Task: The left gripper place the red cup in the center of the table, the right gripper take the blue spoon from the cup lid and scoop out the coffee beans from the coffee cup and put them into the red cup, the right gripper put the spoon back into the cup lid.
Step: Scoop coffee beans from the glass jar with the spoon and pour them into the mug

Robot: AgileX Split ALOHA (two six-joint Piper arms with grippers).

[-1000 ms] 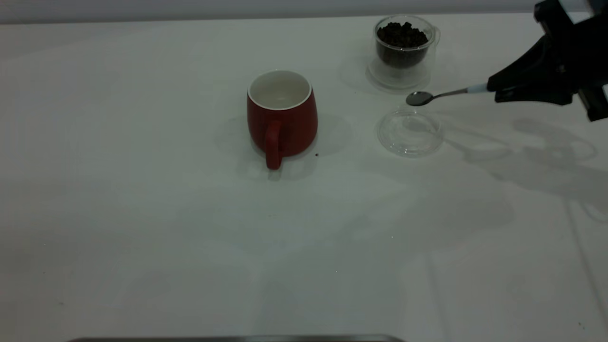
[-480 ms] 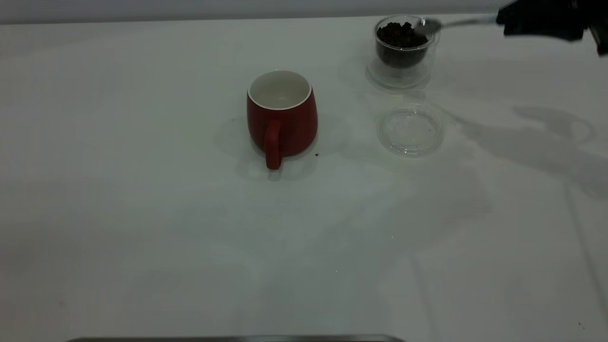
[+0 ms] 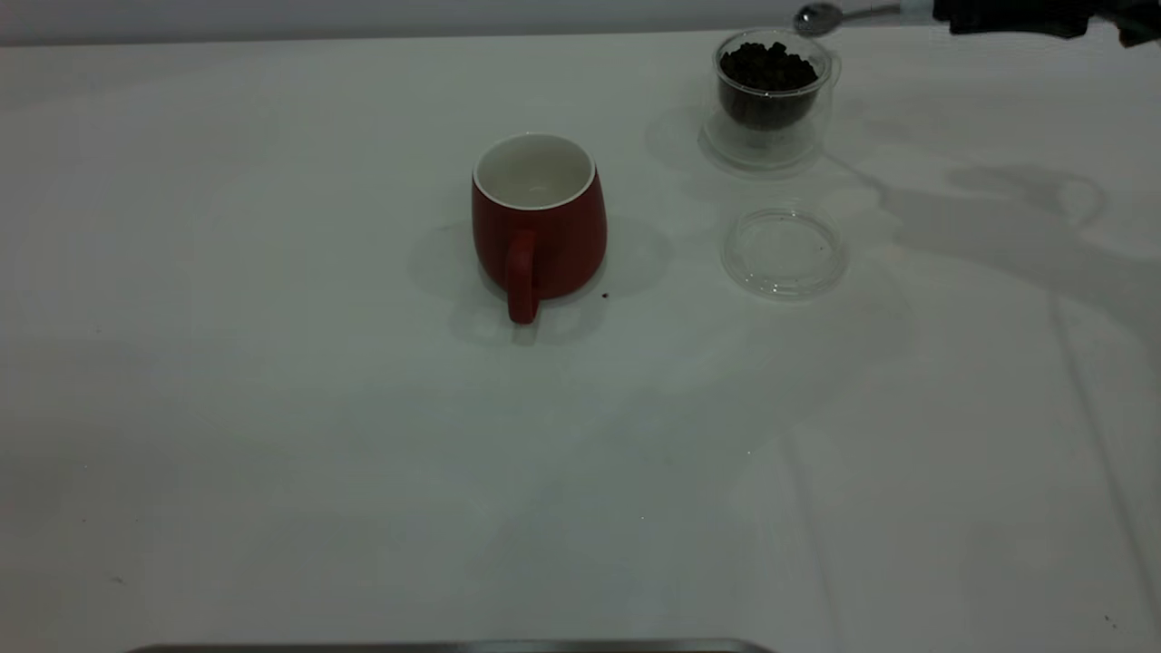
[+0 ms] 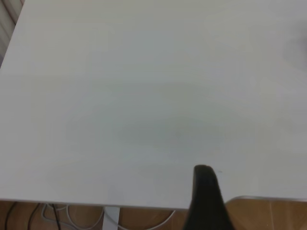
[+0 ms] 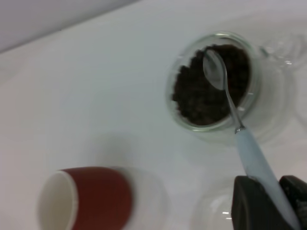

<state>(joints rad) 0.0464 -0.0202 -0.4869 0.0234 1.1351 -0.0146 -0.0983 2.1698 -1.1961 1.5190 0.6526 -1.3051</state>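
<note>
On the white table [image 3: 272,435] the red cup [image 3: 539,222] stands central, the fragile glass coffee cup [image 3: 769,100] beyond, and the right gripper [image 5: 268,203] pinches the light, slippery blue spoon [image 5: 240,129] by its handle end above the coffee beans [image 5: 201,91]

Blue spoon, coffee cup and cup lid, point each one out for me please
blue spoon [image 5: 214,70], right wrist view, on its steel bowl.
coffee cup [image 3: 769,145], exterior view, on its clear base.
cup lid [image 3: 784,252], exterior view, on its flat middle.
</note>
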